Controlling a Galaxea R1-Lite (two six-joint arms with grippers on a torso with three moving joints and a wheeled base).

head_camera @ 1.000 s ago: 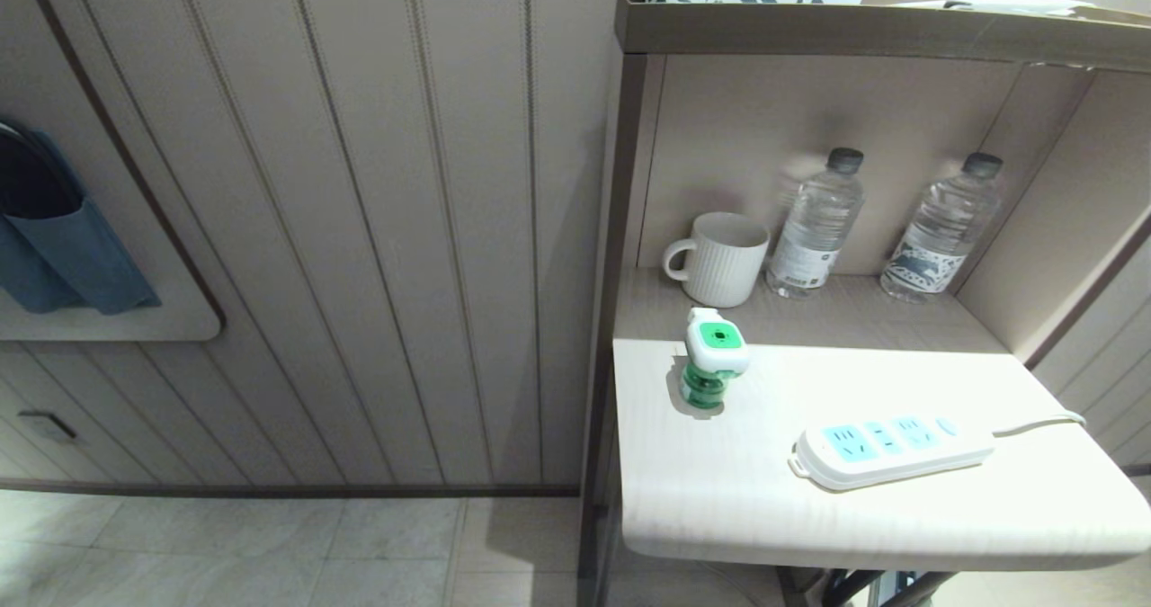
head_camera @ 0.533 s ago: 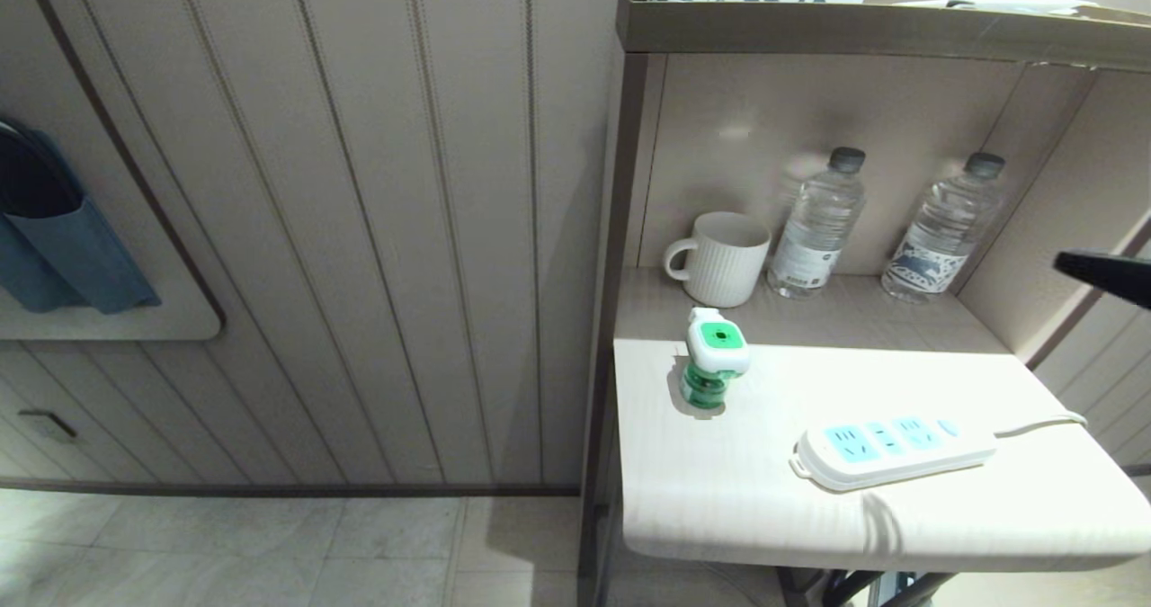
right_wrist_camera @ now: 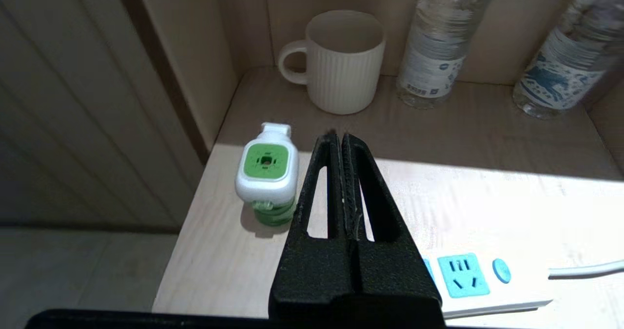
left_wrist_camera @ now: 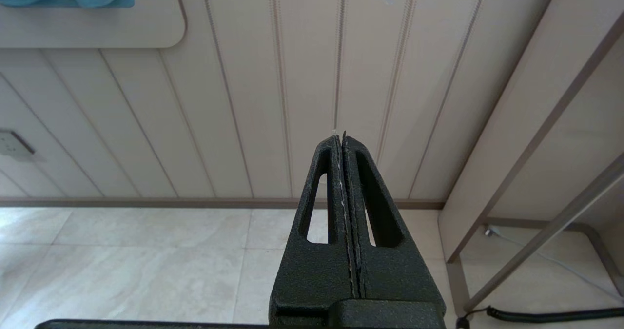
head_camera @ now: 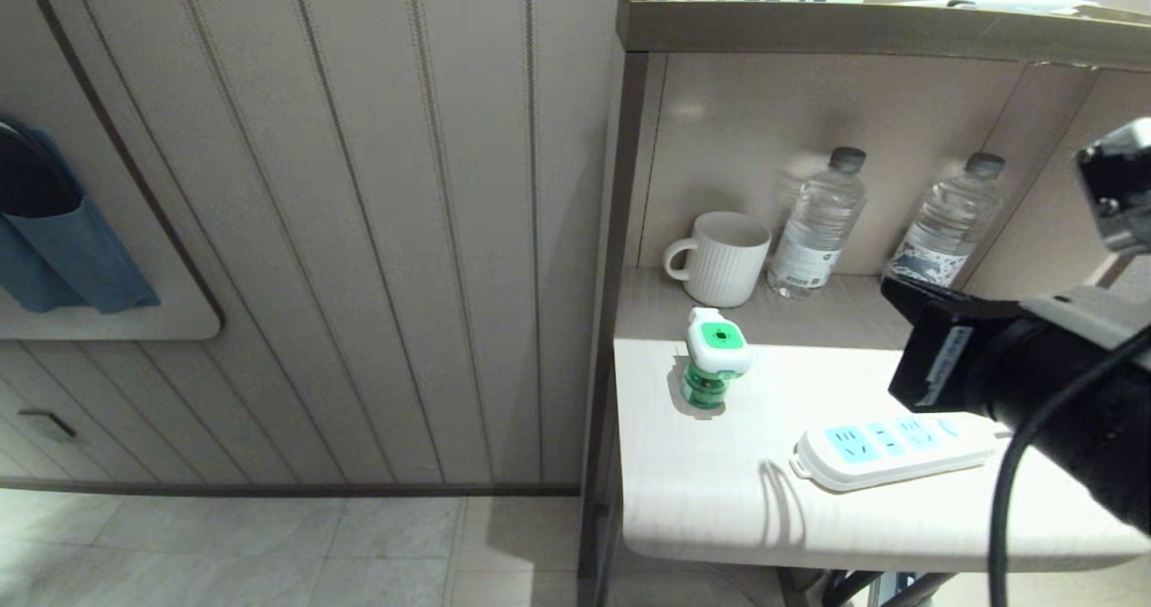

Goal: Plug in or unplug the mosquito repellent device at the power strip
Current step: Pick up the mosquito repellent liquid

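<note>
Mosquito repellent device (head_camera: 713, 357) upright near table (head_camera: 719, 499) left edge, unplugged. Power strip (head_camera: 890, 450) at its 4 o'clock, clear gap between. Right end effector (right_wrist_camera: 341, 144) closed, empty, above table. Left end effector (left_wrist_camera: 343, 141) closed, empty, parked over floor.

Both pincers (left_wrist_camera: 343, 139) (right_wrist_camera: 340, 139) closed, empty

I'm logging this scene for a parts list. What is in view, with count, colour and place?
mosquito repellent device: 1, white and green, upright near the table's left back corner, unplugged
power strip: 1, white with light-blue sockets, flat on the table
table: 1, pale wood
mug: 1, white ribbed, on the shelf behind
water bottles: 2, clear, dark caps, beside the mug
blue fabric: 1, on the wall at left
right gripper: black, shut, above the table
left gripper: black, shut, high above the floor
</note>
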